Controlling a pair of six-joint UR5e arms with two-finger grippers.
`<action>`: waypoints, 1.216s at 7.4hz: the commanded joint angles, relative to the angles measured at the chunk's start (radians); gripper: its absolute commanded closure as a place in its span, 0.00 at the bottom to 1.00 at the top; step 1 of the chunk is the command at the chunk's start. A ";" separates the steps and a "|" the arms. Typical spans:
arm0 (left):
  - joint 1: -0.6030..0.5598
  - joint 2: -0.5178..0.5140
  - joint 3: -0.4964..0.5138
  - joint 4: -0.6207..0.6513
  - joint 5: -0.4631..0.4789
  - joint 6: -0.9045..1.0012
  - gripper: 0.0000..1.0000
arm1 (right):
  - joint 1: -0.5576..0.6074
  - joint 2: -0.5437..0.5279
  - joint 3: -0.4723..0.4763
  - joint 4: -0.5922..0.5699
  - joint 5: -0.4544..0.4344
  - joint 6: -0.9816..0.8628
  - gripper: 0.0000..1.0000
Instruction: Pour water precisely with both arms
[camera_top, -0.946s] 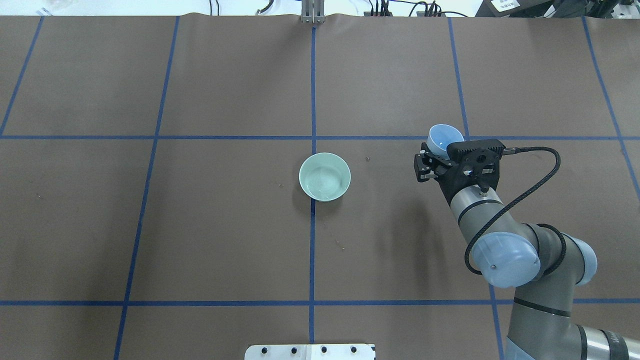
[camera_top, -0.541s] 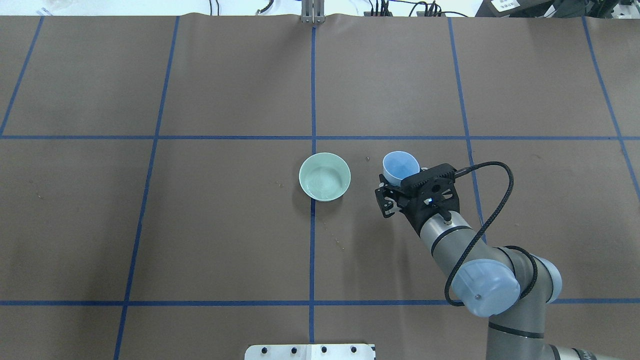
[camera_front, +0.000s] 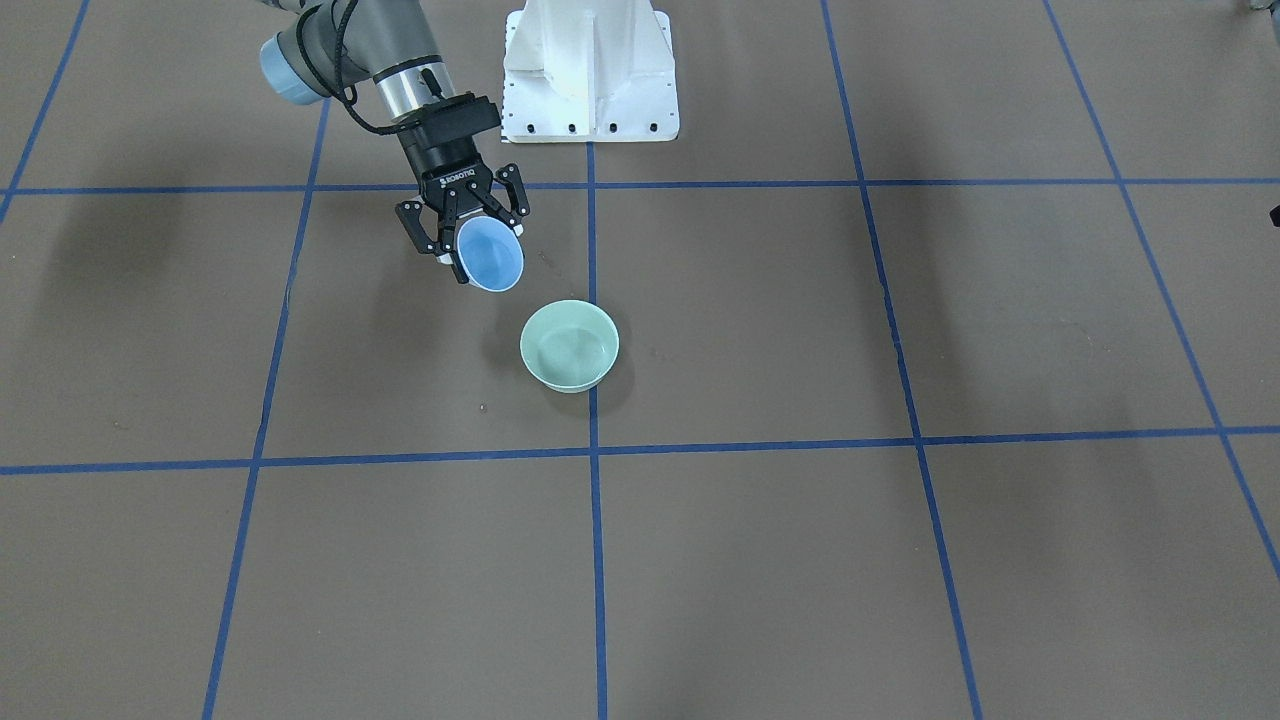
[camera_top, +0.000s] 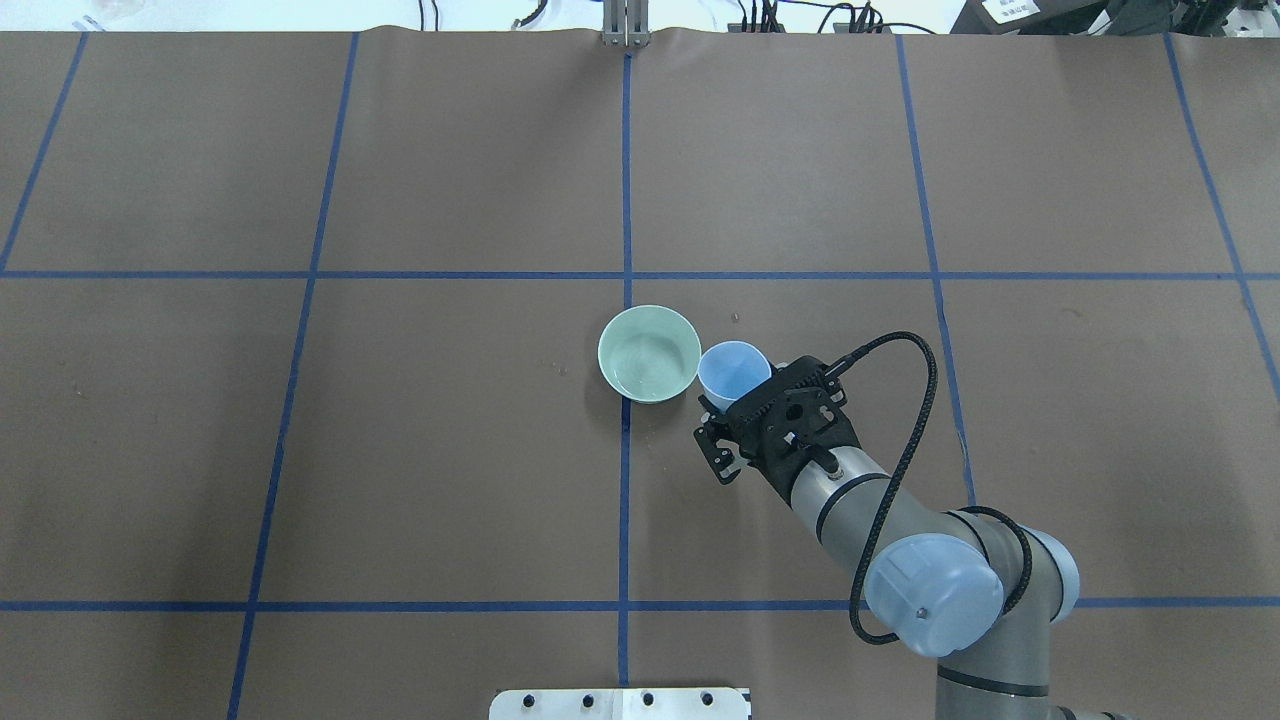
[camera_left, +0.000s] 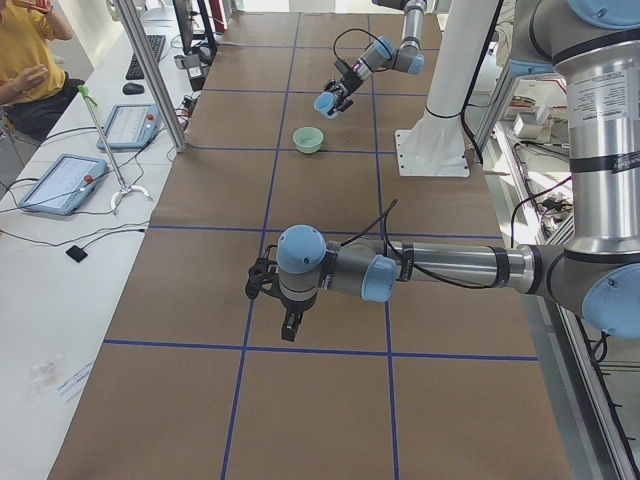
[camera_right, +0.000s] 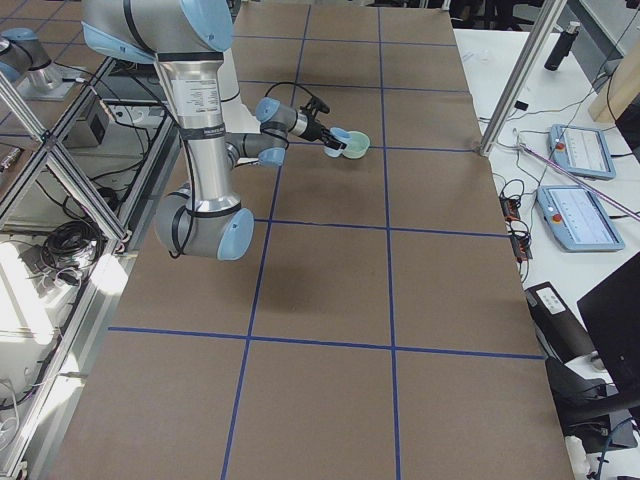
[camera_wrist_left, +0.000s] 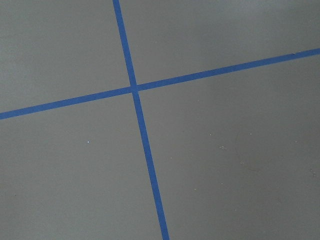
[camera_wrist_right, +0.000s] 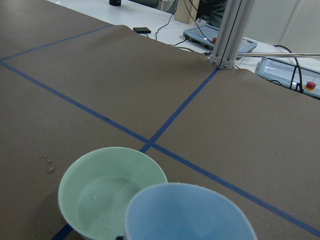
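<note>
My right gripper (camera_top: 728, 408) is shut on a light blue cup (camera_top: 733, 370), held above the table at the right rim of the pale green bowl (camera_top: 649, 353). In the front-facing view the blue cup (camera_front: 490, 255) is tilted, its mouth turned toward the green bowl (camera_front: 569, 345). The right wrist view has the cup's rim (camera_wrist_right: 190, 215) overlapping the bowl (camera_wrist_right: 110, 192), which looks empty. My left gripper (camera_left: 262, 284) shows only in the exterior left view, low over bare table far from the bowl; it is open.
The white pedestal base (camera_front: 590, 70) stands at the robot's side of the table. A metal post (camera_top: 625, 25) rises at the far edge. Water droplets (camera_wrist_right: 47, 165) lie beside the bowl. Tablets and a seated person (camera_left: 25, 60) are beyond the far edge.
The right arm has carried the blue cup leftward and toward the robot, from well right of the bowl to right beside its rim. The bowl has not moved.
</note>
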 joint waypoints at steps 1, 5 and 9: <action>0.000 0.005 -0.001 -0.001 -0.002 0.000 0.01 | 0.031 0.013 -0.007 -0.045 0.094 -0.023 1.00; 0.000 0.009 -0.001 -0.003 -0.046 0.002 0.01 | 0.085 0.109 -0.018 -0.207 0.171 -0.046 1.00; 0.000 0.010 0.002 0.000 -0.045 0.002 0.01 | 0.133 0.206 -0.088 -0.277 0.236 -0.061 1.00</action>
